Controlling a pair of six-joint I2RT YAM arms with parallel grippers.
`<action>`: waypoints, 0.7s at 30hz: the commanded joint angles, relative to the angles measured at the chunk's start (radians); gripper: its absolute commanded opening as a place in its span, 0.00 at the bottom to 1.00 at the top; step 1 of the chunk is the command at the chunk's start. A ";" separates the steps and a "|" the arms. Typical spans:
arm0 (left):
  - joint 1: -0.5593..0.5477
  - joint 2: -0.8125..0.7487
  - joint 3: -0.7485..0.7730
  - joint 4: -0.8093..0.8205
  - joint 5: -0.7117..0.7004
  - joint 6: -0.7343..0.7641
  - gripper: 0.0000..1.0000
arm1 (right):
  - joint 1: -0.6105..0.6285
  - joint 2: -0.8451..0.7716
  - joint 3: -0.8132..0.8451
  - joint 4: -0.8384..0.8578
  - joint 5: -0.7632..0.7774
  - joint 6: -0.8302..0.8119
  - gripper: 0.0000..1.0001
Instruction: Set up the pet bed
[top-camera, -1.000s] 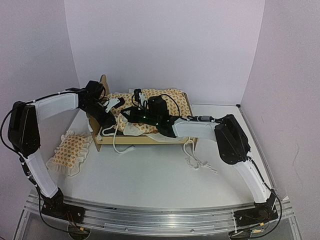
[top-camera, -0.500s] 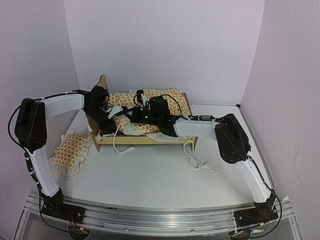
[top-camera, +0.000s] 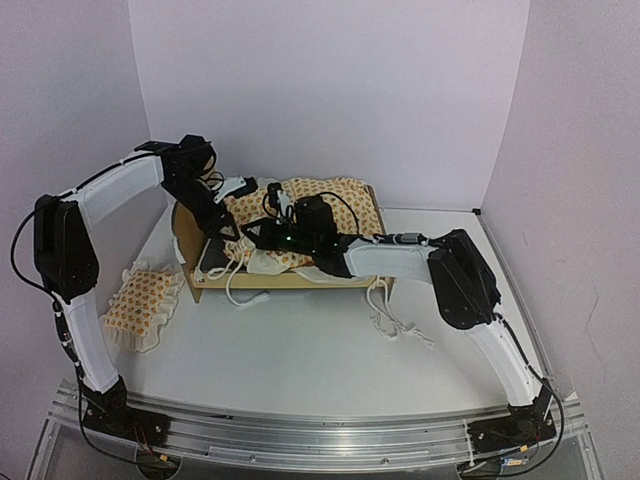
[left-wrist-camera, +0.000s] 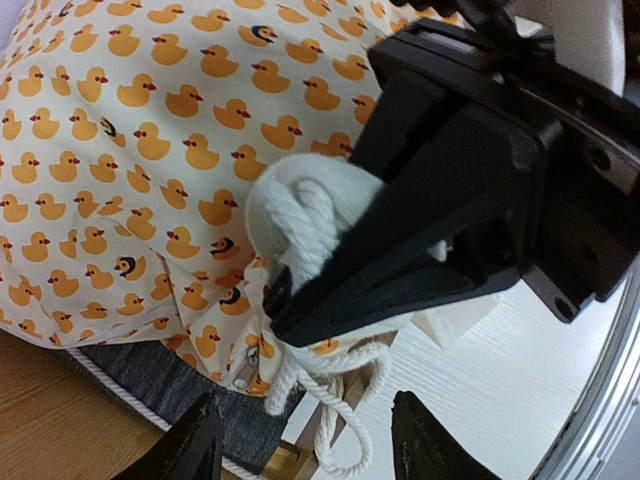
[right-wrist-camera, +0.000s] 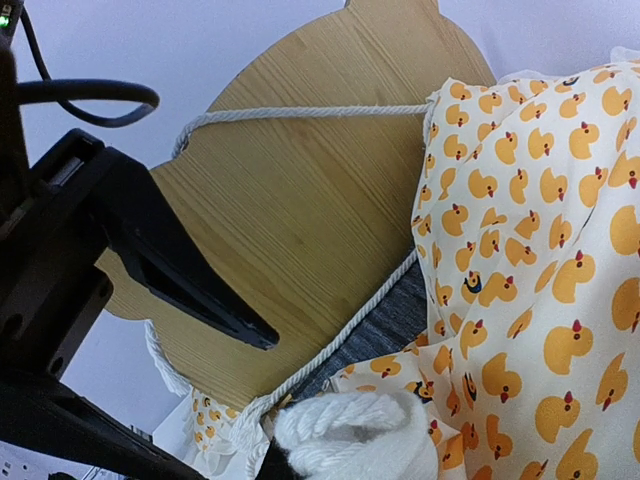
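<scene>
At back centre of table (top-camera: 300, 360): pet bed (top-camera: 290, 279), duck-print bedding (top-camera: 320, 195) heaped on it, pillow (top-camera: 140, 300) on table to its left
right gripper (left-wrist-camera: 282, 308) clenched on white cord knot (left-wrist-camera: 300, 215) at bedding edge; left gripper (left-wrist-camera: 312, 448) jaws apart, nothing between; bedding looks soft, light, floppy, likely to bunch, so pinch hem or cords; wood headboard (right-wrist-camera: 300, 220) stiff, bed may slide

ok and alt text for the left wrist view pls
The right end effector, black, is shut on a knotted bundle of white cord against the cream duck-print bedding. Below it the left end effector's two fingers stand open, with the bed's wood frame and dark grey base at lower left.
</scene>
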 joint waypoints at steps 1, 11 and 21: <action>-0.004 -0.005 -0.003 -0.214 -0.080 0.034 0.49 | 0.001 -0.064 0.020 0.037 -0.016 -0.007 0.00; -0.031 0.029 -0.116 -0.117 -0.200 -0.031 0.54 | 0.001 -0.054 0.027 0.038 -0.023 0.000 0.00; -0.041 0.076 -0.153 -0.070 -0.196 -0.013 0.15 | 0.001 -0.063 0.012 0.040 -0.019 -0.003 0.00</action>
